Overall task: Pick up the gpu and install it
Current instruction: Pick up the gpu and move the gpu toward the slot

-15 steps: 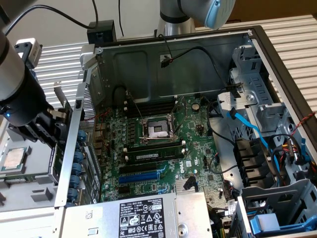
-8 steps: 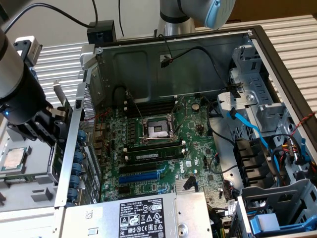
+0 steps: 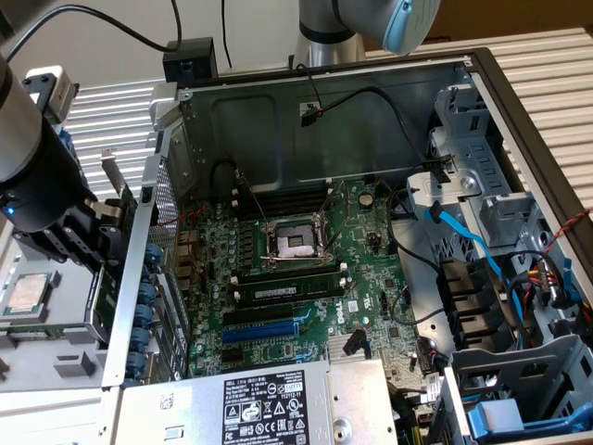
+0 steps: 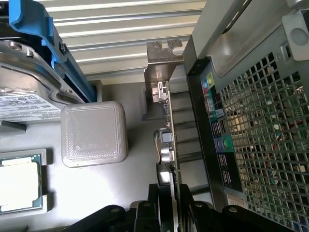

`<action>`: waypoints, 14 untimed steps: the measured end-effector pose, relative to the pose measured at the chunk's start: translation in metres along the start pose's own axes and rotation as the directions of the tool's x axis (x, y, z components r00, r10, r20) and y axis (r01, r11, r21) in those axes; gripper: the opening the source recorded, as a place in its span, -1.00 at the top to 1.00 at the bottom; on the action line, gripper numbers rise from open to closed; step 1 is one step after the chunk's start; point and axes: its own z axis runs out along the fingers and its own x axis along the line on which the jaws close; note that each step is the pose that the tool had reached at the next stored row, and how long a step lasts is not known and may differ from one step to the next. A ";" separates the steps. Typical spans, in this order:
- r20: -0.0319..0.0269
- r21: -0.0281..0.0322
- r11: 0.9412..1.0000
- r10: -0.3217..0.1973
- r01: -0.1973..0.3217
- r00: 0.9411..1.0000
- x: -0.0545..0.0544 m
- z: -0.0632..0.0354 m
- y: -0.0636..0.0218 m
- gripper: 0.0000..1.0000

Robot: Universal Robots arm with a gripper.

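My gripper (image 3: pixel 93 255) hangs outside the open computer case, at the exterior view's left, close to the case's rear panel (image 3: pixel 139 278). It is shut on the gpu (image 3: pixel 104 311), a thin card held on edge with its silver end bracket (image 3: pixel 110 174) pointing up. In the wrist view the gpu (image 4: pixel 166 140) runs edge-on between my black fingers (image 4: pixel 145 215), its silver bracket (image 4: pixel 161 79) at the far end, right beside the case's perforated rear grille (image 4: pixel 260 125). The card sits outside the case, apart from the green motherboard (image 3: pixel 371 278).
A blue expansion slot (image 3: pixel 264 329) lies on the motherboard, above the power supply (image 3: pixel 269 403). A memory stick (image 3: pixel 287 289) sits below the CPU socket (image 3: pixel 295 243). Outside the case are a loose CPU (image 4: pixel 17 181), a grey block (image 4: pixel 94 133) and a blue-framed drive (image 4: pixel 29 82).
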 end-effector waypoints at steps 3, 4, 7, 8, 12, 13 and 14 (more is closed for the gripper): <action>0.000 0.000 1.000 0.000 0.000 1.000 0.000 -0.0001 -0.0002 0.44; 0.000 0.000 1.000 0.000 0.000 1.000 0.000 -0.0001 -0.0003 0.44; 0.000 -0.001 1.000 -0.001 0.001 1.000 0.000 -0.0002 -0.0010 0.44; -0.001 -0.002 1.000 -0.002 0.002 1.000 0.000 -0.0003 -0.0014 0.44; -0.003 -0.003 1.000 -0.012 0.011 1.000 0.000 -0.0006 -0.0022 0.44; -0.003 -0.003 1.000 -0.013 0.013 1.000 0.000 -0.0009 -0.0023 0.44; -0.003 -0.003 1.000 -0.014 0.014 1.000 -0.001 -0.0016 -0.0023 0.44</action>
